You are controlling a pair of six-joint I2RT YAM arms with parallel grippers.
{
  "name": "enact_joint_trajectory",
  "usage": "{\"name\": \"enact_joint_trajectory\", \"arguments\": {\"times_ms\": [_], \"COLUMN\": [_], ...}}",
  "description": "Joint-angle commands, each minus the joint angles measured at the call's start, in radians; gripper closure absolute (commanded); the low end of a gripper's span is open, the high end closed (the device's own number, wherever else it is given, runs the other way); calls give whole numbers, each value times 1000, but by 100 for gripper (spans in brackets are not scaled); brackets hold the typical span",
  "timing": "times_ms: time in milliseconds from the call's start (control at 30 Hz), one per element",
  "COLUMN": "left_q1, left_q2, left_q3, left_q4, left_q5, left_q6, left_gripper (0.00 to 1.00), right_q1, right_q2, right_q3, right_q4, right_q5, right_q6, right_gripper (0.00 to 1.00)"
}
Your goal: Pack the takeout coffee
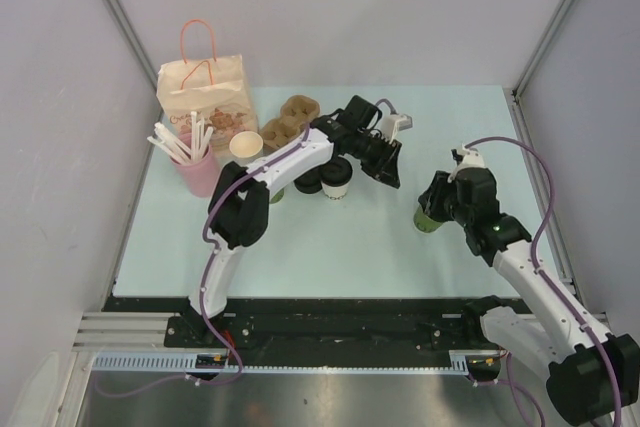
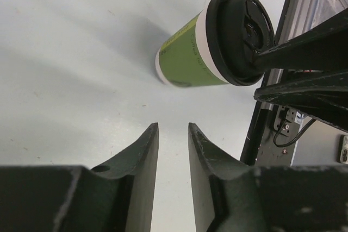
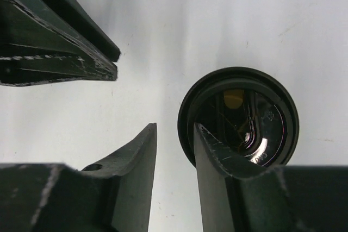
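Observation:
A green-sided takeout coffee cup with a black lid stands upright at the table's right centre. My right gripper hovers just above it, open by a narrow gap with nothing between the fingers. Its right finger crosses over the lid's left rim. In the left wrist view the same green cup is ahead, apart from my left gripper, which is open a little and empty. In the top view the left gripper is left of the green cup. A white-sided lidded cup stands at mid-table beside the left arm.
A brown paper bag stands at the back left, with a cardboard cup carrier to its right. A pink cup of white straws and an open lidless cup are nearby. A second black lid sits by the white cup.

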Motion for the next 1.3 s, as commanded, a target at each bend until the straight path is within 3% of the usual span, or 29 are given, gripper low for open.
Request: {"name": "enact_joint_trajectory", "arguments": {"times_ms": [0,133,333,500,667,1267], "left_q1": [-33,-55,-67,-67,-59,-76], "left_q2": [-40,-23,6,9,-1,22], "left_q3": [69,100,95,26,-18,52], "left_q4": [2,-1,1,-1,-1,-1], "left_q5": [26,18,-3,-57,-66,24], "left_q6": [54,49,46,52,48,12], "left_gripper": [64,58,57,57,57,49], "right_q1": [-4,-34,-36,68,151,134], "right_q2": [-33,-33,4,106,143,61], "right_q3": [122,159,150,121,116,88], "right_q4": [-81,-114,-125,-65,-59,-63], "right_q5": [-13,-13,-49,-24,102,45], "right_q6": [-53,-76,-61,-23,-15,-30], "right_gripper": [59,53,56,57,60,61]}}
